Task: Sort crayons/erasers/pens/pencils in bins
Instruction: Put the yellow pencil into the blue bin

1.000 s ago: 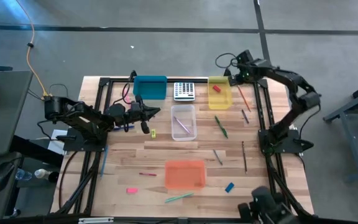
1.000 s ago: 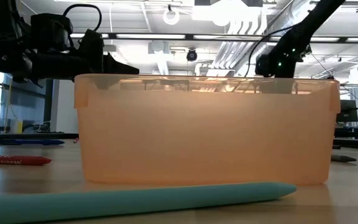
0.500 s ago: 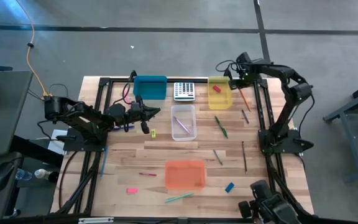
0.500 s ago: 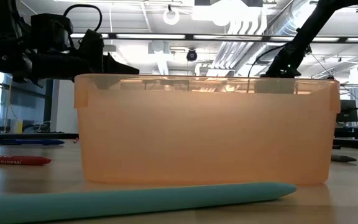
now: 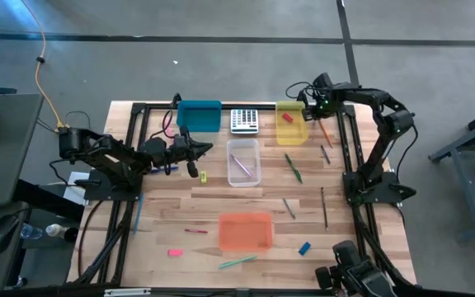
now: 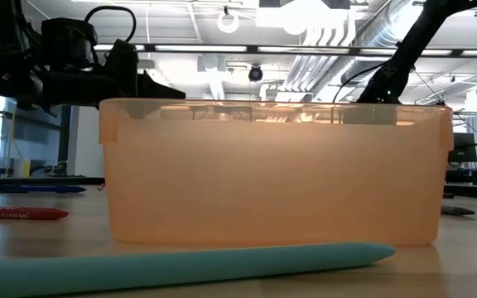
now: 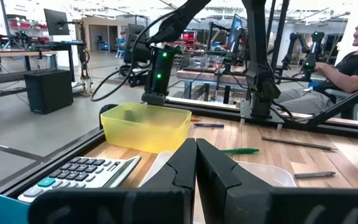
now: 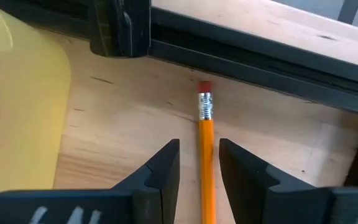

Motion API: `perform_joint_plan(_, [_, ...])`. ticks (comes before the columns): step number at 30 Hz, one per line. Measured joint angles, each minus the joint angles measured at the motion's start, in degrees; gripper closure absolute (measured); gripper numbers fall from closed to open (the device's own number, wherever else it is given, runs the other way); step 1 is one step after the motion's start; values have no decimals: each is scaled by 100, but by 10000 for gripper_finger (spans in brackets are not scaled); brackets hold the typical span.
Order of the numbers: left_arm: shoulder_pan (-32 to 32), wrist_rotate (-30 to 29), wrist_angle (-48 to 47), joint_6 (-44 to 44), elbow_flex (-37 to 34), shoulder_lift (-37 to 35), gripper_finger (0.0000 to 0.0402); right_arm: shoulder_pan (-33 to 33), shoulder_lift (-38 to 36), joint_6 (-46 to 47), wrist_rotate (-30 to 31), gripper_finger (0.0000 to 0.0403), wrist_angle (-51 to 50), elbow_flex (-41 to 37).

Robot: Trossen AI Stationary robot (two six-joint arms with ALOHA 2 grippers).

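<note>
An orange pencil [image 8: 205, 155] with a red eraser tip lies flat on the table by the far right frame rail, beside the yellow bin [image 5: 291, 124]. My right gripper [image 8: 199, 158] points down over it, open, one finger on each side and lying along it, without touching. In the high view this gripper [image 5: 312, 106] is at the yellow bin's far right corner. A red eraser [image 5: 287, 118] lies in the yellow bin. My left gripper [image 5: 209, 148] waits shut and level at mid-left, holding nothing. The teal bin [image 5: 199, 115], clear bin [image 5: 243, 162] and orange bin [image 5: 245, 231] stand on the table.
A calculator [image 5: 244, 121] sits between the teal and yellow bins. Loose on the wood lie a green pen [image 5: 293, 168], dark sticks [image 5: 323, 206], a blue eraser [image 5: 304, 247], a pink eraser [image 5: 174, 252], a red crayon [image 5: 195, 231] and a teal pen [image 5: 237, 261]. A black frame rail [image 8: 241, 59] runs close behind the pencil.
My right gripper has come down toward the table at the yellow bin's far right corner, tipping steeper, with its fingers kept open. The pencil has stayed where it lay.
</note>
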Motion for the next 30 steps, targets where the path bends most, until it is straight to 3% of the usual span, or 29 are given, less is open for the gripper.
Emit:
perform_joint_plan(11, [0,0,2,-2,0,0,401,-3,226,54,40,329,96,18])
perform_joint_plan(30, [0,0,4,-66,0,0,401,42,341,139,235,332,109,69])
